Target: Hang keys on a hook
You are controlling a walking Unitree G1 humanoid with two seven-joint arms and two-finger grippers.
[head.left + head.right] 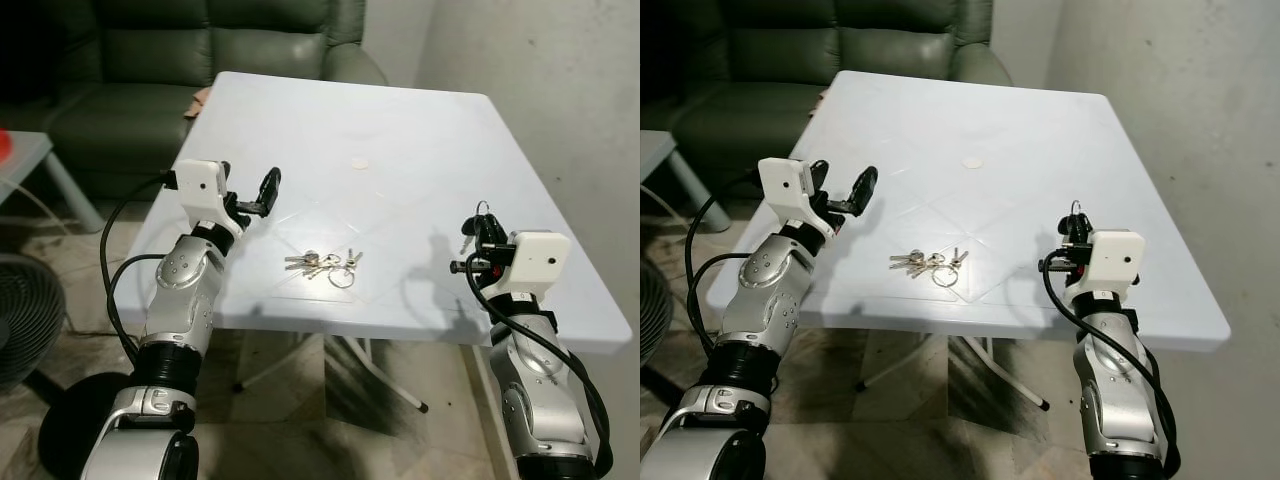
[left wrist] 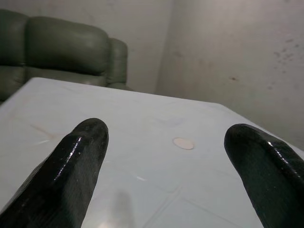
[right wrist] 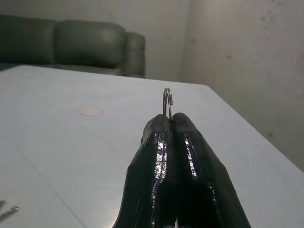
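Left eye view gives you the white table (image 1: 420,150) from above, with the bunch of keys (image 1: 322,263) lying flat near its front edge, roughly midway between your two arms. The keys fan out to the left from a round ring (image 1: 341,277) that rests on the tabletop, and nothing touches them.

Your left gripper (image 1: 252,197) hovers over the table's left front part, near the keys but clear of them, and its two black fingers (image 2: 76,166) stand wide apart with bare tabletop between them in the left wrist view.

Your right gripper (image 1: 484,226) is raised at the table's right front edge, well apart from the keys. In the right wrist view its fingers (image 3: 161,166) are pressed together and pinch a thin metal key ring, whose curved top sticks up just above the fingertips. You can make out that same key ring as a small thin loop at the fingertips in the head views.

A small round pale spot (image 1: 359,163) sits on the tabletop farther back. Behind the table you have a dark green sofa (image 1: 150,60), and a grey wall (image 1: 560,90) runs along the right
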